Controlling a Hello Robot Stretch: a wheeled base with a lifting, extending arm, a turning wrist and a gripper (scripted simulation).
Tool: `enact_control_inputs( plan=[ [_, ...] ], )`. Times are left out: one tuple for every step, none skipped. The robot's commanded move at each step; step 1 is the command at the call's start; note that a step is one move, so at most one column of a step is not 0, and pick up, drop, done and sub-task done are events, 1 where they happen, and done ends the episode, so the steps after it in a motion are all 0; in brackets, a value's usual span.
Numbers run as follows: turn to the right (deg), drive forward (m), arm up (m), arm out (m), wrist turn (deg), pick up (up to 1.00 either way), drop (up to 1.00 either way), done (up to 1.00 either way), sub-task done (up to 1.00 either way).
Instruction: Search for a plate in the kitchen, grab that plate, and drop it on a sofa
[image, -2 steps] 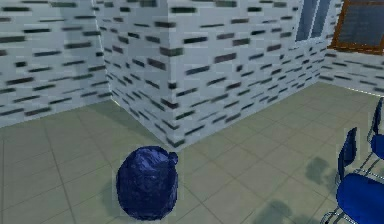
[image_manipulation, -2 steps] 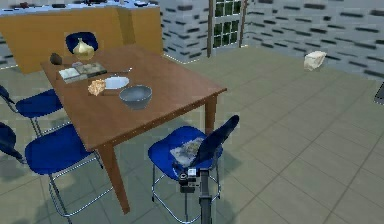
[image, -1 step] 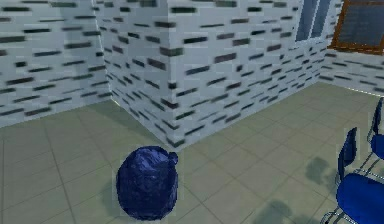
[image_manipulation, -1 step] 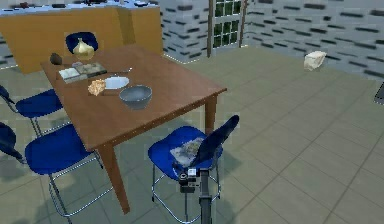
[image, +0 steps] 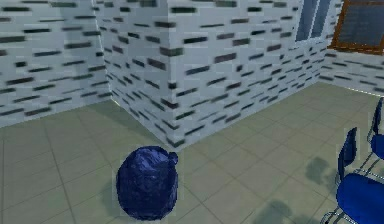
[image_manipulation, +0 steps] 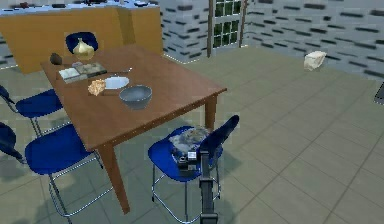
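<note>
Nearest in the arm side view, the claw (image_manipulation: 192, 152) sits at the end of the dark arm, over the seat of a blue chair (image_manipulation: 165, 160) drawn up to the wooden desk (image_manipulation: 175, 95). With the seat right behind it, I cannot tell whether it has hold of anything, nor how wide its fingers stand.

Farther out on the desk stands a grey-blue bowl (image_manipulation: 135, 96); what shows of its inside looks empty. Just beyond it, close beside, lies a small white flat dish that I take for the plate (image_manipulation: 117, 83), with nothing visible on it. It is in the middle of the desk, well apart from the claw.

A tan, bread-like lump (image_manipulation: 97, 88) lies next to the plate. Past that are a flat book-like thing (image_manipulation: 80, 71) and a yellowish rounded vase (image_manipulation: 84, 46).

The plate is probably light, rigid and brittle, with a smooth glaze that would slip. It lies flat, so the rim is the only hold, best taken on the side away from the bowl. A drop onto the tiles could break it.

In the forward view, a dark blue rounded sack (image: 148, 182) rests on the floor.
</note>
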Motion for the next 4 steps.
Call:
enact_control_inputs(
  plan=[
    [0.0,0.00,0.44,0.00,0.0,0.00,0.00,0.00,0.00],
    [0.0,0.00,0.00,0.00,-45.0,0.00,0.00,0.00,0.00],
    [0.0,0.00,0.00,0.00,-45.0,0.00,0.00,0.00,0.00],
    [0.0,0.00,0.00,0.00,-36.0,0.00,0.00,0.00,0.00]
  ],
)
